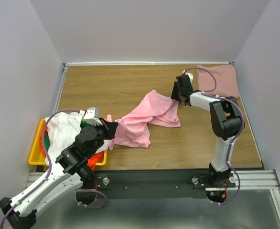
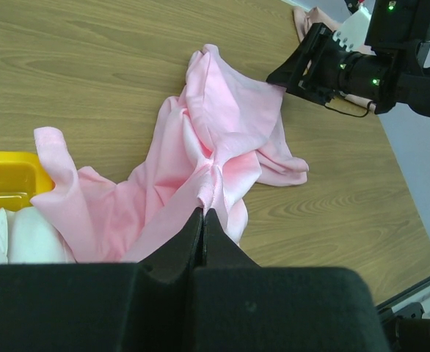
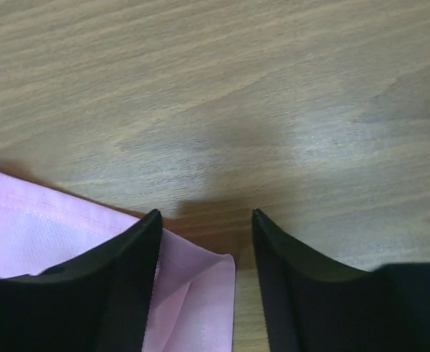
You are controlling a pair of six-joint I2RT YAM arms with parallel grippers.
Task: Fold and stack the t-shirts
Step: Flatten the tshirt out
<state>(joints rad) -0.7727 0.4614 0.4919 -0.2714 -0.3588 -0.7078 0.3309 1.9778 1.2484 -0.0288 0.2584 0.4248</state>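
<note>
Wooden desk (image 1: pixel 106 86), pale walls around. Fingers of left end effector (image 2: pixel 204 214) pinched together on bunched bright pink t-shirt (image 2: pixel 230 125), which trails ahead toward right end effector (image 3: pixel 204 216). That one's fingers are apart, shirt corner lying between them. Folded dusty rose t-shirt (image 1: pixel 219 80) just beyond right end effector. Yellow bin (image 1: pixel 35 151) beside left end effector.

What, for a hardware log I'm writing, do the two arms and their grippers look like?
The left arm and right arm have white link shells joined by chunky black joints. A thin lavender cable loops along each. The left gripper and right gripper are matte black, each with two tapering fingers. Small green lights glow on the right wrist.
</note>
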